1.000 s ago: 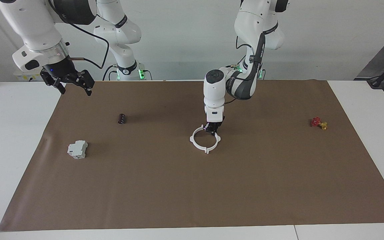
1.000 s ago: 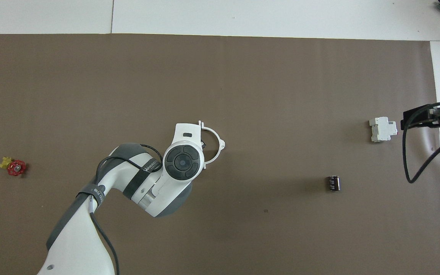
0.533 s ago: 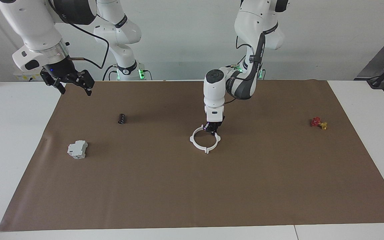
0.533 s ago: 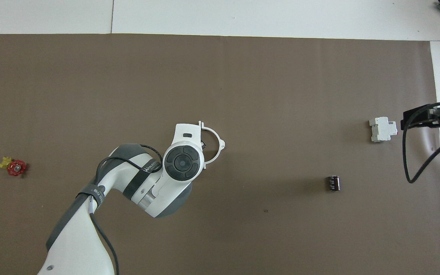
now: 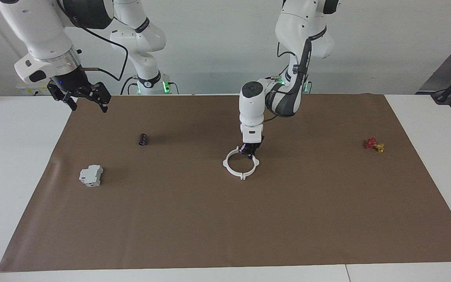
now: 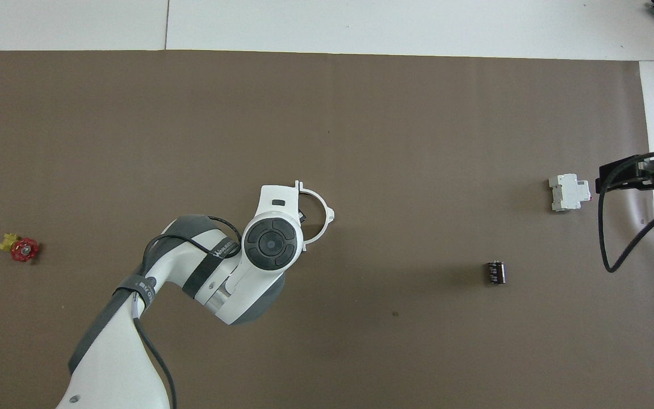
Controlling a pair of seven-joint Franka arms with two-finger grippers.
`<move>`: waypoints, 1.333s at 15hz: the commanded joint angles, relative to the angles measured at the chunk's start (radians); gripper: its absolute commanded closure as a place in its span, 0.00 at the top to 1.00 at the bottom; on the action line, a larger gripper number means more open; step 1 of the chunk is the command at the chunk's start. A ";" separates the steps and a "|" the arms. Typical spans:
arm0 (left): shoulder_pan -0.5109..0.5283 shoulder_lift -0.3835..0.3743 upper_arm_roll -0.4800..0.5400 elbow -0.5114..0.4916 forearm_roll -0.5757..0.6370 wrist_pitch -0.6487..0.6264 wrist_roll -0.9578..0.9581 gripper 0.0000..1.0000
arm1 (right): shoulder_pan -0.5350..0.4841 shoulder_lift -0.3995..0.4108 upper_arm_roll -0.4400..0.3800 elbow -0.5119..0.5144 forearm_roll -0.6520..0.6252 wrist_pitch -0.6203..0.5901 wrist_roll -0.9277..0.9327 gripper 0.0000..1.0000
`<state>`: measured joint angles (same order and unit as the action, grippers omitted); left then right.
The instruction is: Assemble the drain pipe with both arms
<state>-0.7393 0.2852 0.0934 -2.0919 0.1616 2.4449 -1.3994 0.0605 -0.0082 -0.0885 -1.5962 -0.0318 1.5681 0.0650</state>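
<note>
Jaws first: in the facing view the left gripper [image 5: 249,150] points straight down onto the drain pipe [image 5: 241,163], its fingertips close together at the arc of the ring nearer the robots; whether they pinch that arc or only touch it cannot be told. The ring lies flat and whole on the brown mat [image 5: 225,219], around the mat's middle. The right gripper [image 5: 80,97] waits raised over the mat's corner at the right arm's end, by the edge nearest the robots, fingers spread wide and holding nothing. A grey-white block [image 5: 91,175] and a small dark cylinder [image 5: 143,139] lie toward that end; a red-and-yellow valve piece [image 5: 374,144] lies toward the left arm's end.

From overhead, the left arm's wrist [image 6: 271,241] covers most of the ring [image 6: 320,203]. The right gripper [image 6: 625,173] shows over the mat's edge beside the block [image 6: 568,192].
</note>
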 commanded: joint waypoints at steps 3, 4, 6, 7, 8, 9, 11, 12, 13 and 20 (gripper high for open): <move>-0.017 -0.011 0.012 -0.051 0.010 0.011 0.002 0.76 | -0.014 -0.006 0.010 -0.002 -0.011 -0.013 -0.022 1.00; -0.017 -0.011 0.012 -0.048 0.010 0.009 0.002 0.83 | -0.014 -0.006 0.010 -0.002 -0.011 -0.013 -0.022 1.00; -0.017 -0.011 0.014 -0.043 0.010 0.002 0.002 0.95 | -0.014 -0.006 0.010 -0.002 -0.011 -0.013 -0.022 1.00; -0.017 -0.012 0.014 -0.042 0.010 0.000 0.002 0.97 | -0.014 -0.006 0.010 -0.002 -0.011 -0.013 -0.022 1.00; -0.017 -0.012 0.014 -0.040 0.010 -0.006 0.002 0.98 | -0.014 -0.006 0.010 -0.002 -0.011 -0.013 -0.022 1.00; -0.017 -0.012 0.014 -0.034 0.010 -0.015 0.002 0.98 | -0.014 -0.006 0.010 -0.002 -0.011 -0.013 -0.022 1.00; -0.015 -0.017 0.014 -0.027 0.010 -0.029 0.003 1.00 | -0.014 -0.006 0.010 -0.002 -0.011 -0.013 -0.022 1.00; -0.015 -0.021 0.014 -0.023 0.010 -0.036 0.003 1.00 | -0.014 -0.006 0.010 -0.002 -0.011 -0.013 -0.022 1.00; -0.014 -0.027 0.014 -0.020 0.010 -0.044 0.003 1.00 | -0.014 -0.006 0.010 -0.002 -0.011 -0.014 -0.022 1.00; -0.005 -0.070 0.014 0.022 0.010 -0.145 0.016 1.00 | -0.014 -0.006 0.010 -0.002 -0.011 -0.013 -0.022 1.00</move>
<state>-0.7403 0.2488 0.0993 -2.0954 0.1616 2.3779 -1.3991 0.0605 -0.0082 -0.0885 -1.5962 -0.0318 1.5681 0.0650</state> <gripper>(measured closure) 0.000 0.000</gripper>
